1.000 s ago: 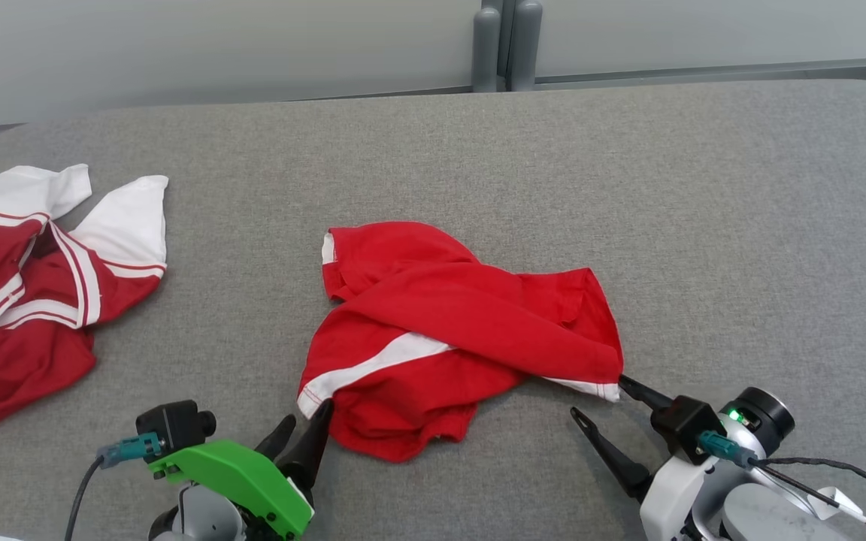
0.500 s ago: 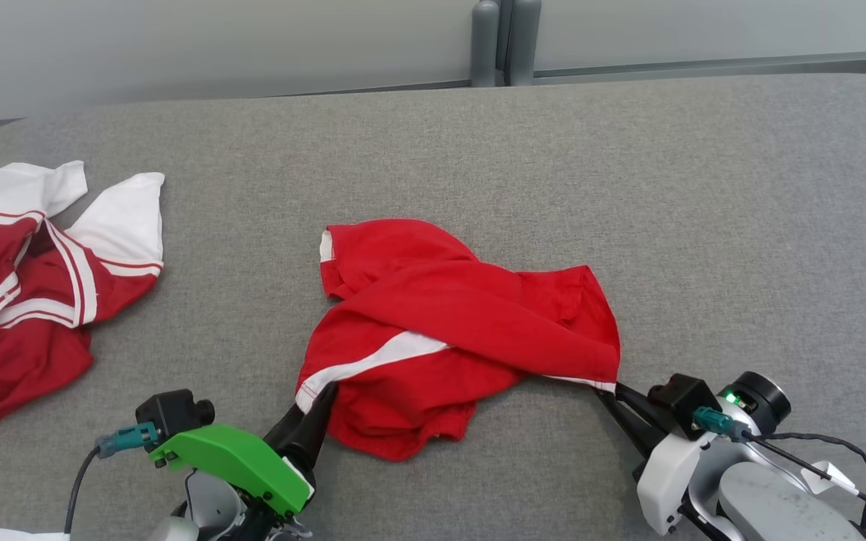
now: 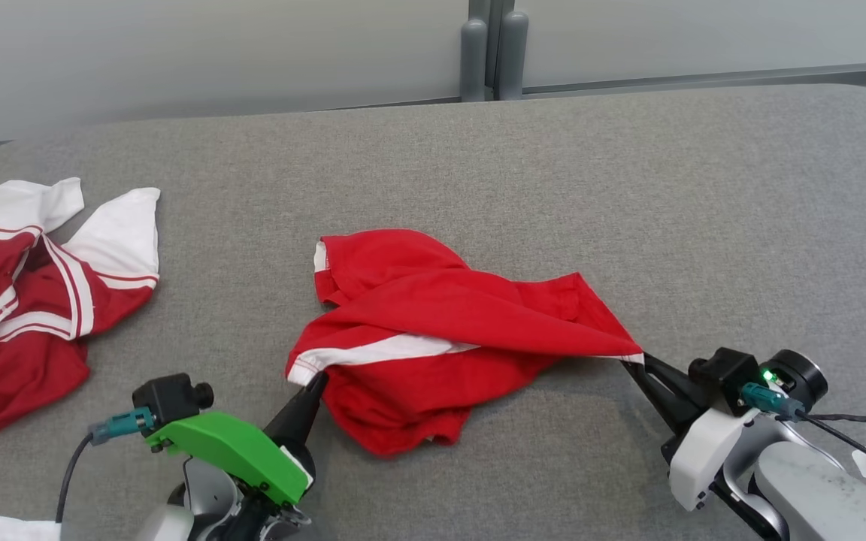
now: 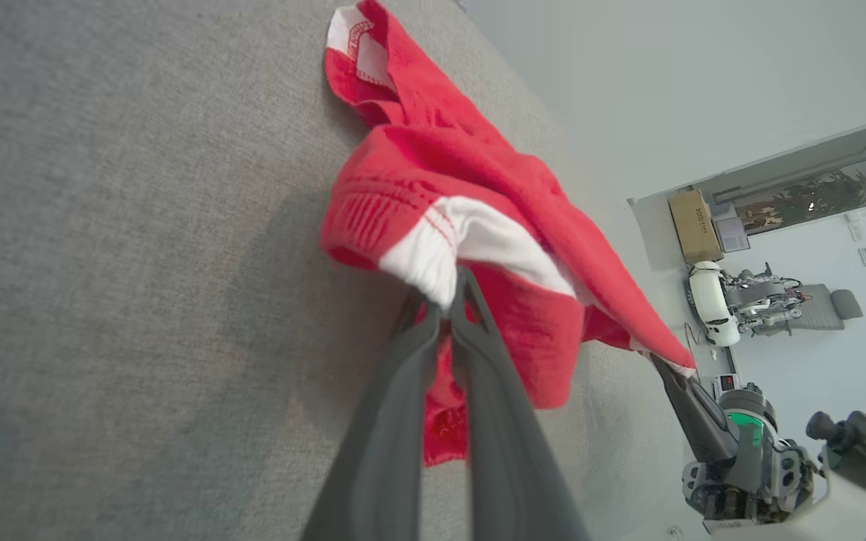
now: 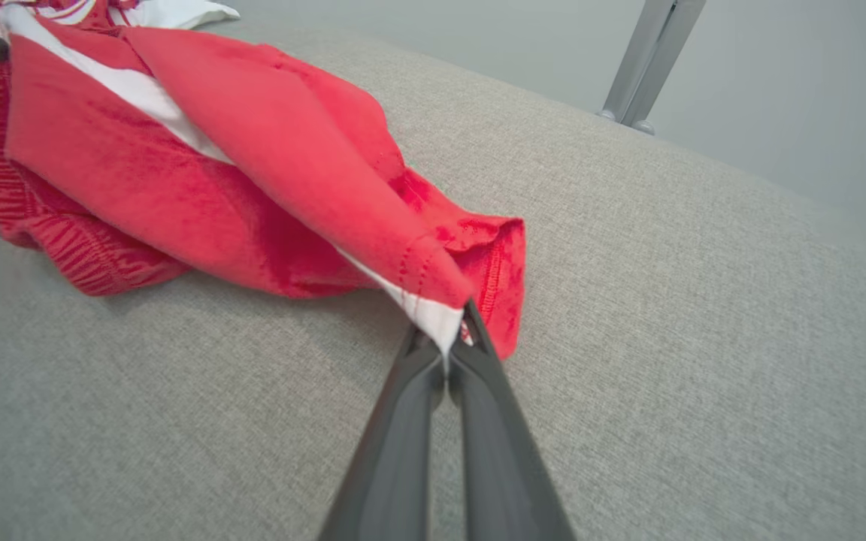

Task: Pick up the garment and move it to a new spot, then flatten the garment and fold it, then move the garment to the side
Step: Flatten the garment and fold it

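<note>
Folds are running across the red shorts point(image 3: 440, 315), which are lying crumpled near the middle of the grey worktop point(image 3: 628, 188), a little toward my side of it. I am watching the left tool point(image 3: 318, 379) pinching the near-left corner of the shorts, right where the white stripe point(image 3: 395, 351) is meeting the hem. In the left wrist view its two dark fingers point(image 4: 399, 406) are pressing together with the white edge caught between their tips, and that corner is sitting slightly raised off the grey surface. The right tool point(image 3: 632, 362) is gripping the opposite, near-right corner, jaws closed on a small white-edged tip of cloth, and the red panel is tapering to a sharp point toward it. In the right wrist view a ribbed band point(image 5: 65, 255) of the shorts is sagging onto the worktop at the left, while a stitched hem is hanging just beside the fingertips. The bulk of the shorts is resting on the worktop between the two tools, with one lobe reaching away from me toward the far side. A second garment, a dark red and white shirt point(image 3: 19, 323), is lying spread at the left edge of the worktop, well apart from the shorts. Two grey posts point(image 3: 489, 52) are standing behind the far edge, against a pale wall point(image 3: 177, 52)
</note>
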